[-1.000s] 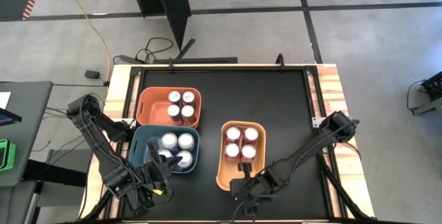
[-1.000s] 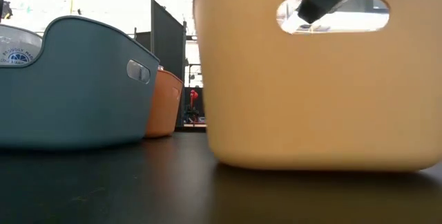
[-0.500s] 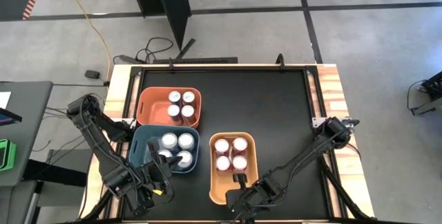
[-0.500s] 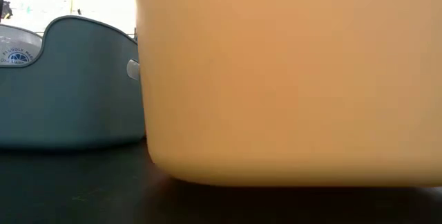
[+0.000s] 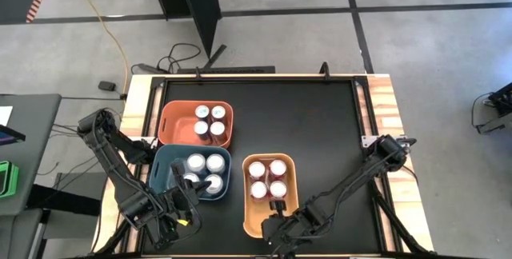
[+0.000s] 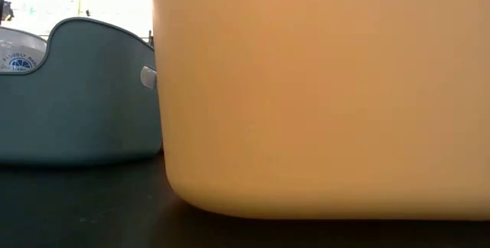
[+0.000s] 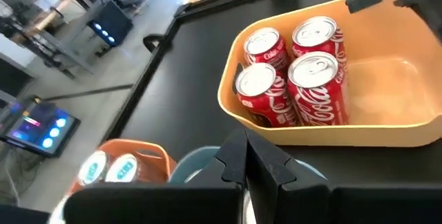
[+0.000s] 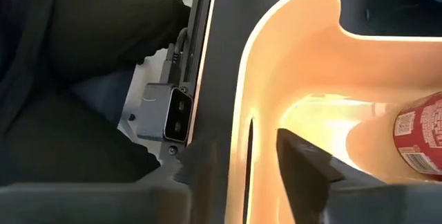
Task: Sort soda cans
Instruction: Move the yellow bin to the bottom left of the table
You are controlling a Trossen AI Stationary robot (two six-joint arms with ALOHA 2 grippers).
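- I see the yellow bin (image 5: 270,194) standing at the near middle of the black table (image 5: 320,123), its long side just beside the blue bin (image 5: 191,172).
- Four red soda cans (image 5: 267,178) stand upright in the far half of the yellow bin; its near half is bare.
- In the left wrist view the same red cans (image 7: 293,79) are packed two by two, touching one another.
- The blue bin holds four silver-topped cans (image 5: 204,172); the orange bin (image 5: 196,124) behind it holds four blue-and-silver cans (image 5: 209,121).
- I have the right gripper (image 5: 278,211) at the near end wall of the yellow bin. In its wrist view the fingers (image 8: 309,163) straddle the bin's rim (image 8: 243,148), one inside and one outside, parted a little with the wall between them. I cannot tell whether they press on the wall.
- The left gripper (image 5: 182,205) waits at the near left table edge, beside the blue bin. Its jaws are fully closed and hold nothing.
- In the low view the yellow bin's wall (image 6: 321,95) fills most of the frame, with the blue bin (image 6: 76,95) to its side.
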